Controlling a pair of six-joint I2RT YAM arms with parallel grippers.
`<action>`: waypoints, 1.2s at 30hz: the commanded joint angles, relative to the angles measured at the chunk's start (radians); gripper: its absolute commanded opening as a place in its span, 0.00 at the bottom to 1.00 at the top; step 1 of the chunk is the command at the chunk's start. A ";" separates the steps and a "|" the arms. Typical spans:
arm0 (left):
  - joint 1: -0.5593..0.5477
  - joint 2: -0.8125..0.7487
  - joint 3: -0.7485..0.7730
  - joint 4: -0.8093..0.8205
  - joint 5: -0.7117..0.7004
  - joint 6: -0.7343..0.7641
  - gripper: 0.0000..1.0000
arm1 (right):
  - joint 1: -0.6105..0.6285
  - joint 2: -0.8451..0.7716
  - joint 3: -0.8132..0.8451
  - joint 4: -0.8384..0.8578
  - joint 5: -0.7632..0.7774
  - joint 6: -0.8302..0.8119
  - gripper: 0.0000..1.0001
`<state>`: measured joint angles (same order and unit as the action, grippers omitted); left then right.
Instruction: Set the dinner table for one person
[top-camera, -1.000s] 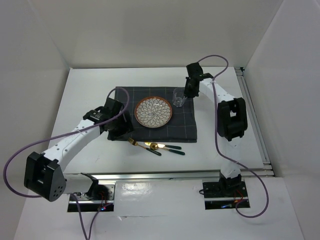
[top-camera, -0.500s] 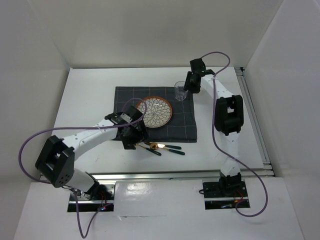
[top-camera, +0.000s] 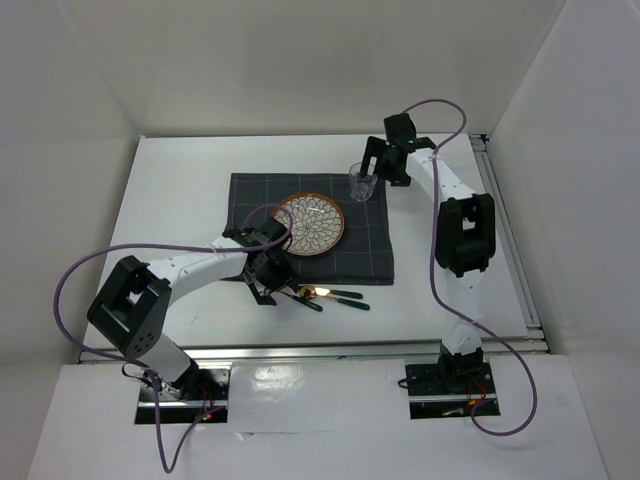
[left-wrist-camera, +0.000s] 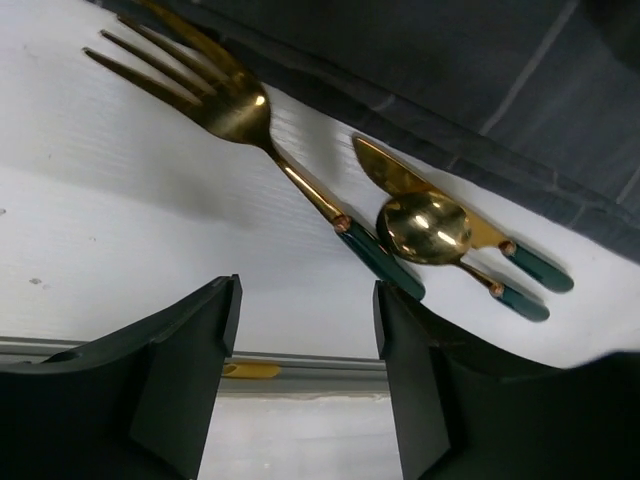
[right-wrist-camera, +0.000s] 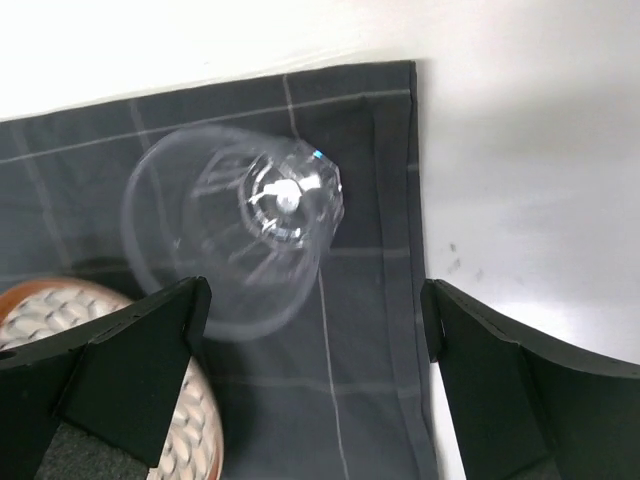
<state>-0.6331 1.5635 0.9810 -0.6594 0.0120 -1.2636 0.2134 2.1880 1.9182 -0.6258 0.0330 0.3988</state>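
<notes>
Top external view: the white tabletop (top-camera: 170, 190) fills the scene, its long axis running left to right across the robot's front. Close to its near edge, the left fingers (left-wrist-camera: 180, 380) stand apart and empty above a bunch of gold cutlery. The cutlery lies on bare tabletop just off the near edge of the dark checked placemat (top-camera: 360, 250): a fork (left-wrist-camera: 235, 110), a knife (left-wrist-camera: 400, 175) and a spoon (left-wrist-camera: 425, 225) whose bowl overlaps the knife. Their green handles point near right, the tines far left. They look not yet laid out, and the fork seems the likely pick. A patterned plate (top-camera: 310, 222) sits centred on the placemat. At the placemat's far right corner a clear glass (top-camera: 361, 185) stands upright, where a drink belongs, with the right fingers (right-wrist-camera: 120, 370) spread wide by its rim.
</notes>
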 joint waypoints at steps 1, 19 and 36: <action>-0.004 0.032 -0.024 0.030 -0.020 -0.120 0.71 | -0.005 -0.200 -0.045 0.043 0.019 -0.008 1.00; -0.025 0.165 0.022 0.043 -0.064 -0.174 0.36 | -0.023 -0.421 -0.265 0.072 0.059 -0.054 1.00; -0.043 -0.163 0.111 -0.284 -0.162 -0.004 0.00 | -0.032 -0.508 -0.426 0.090 -0.008 -0.044 1.00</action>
<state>-0.6708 1.4670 1.0302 -0.8375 -0.1310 -1.3495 0.1886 1.7672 1.5219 -0.5617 0.0643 0.3576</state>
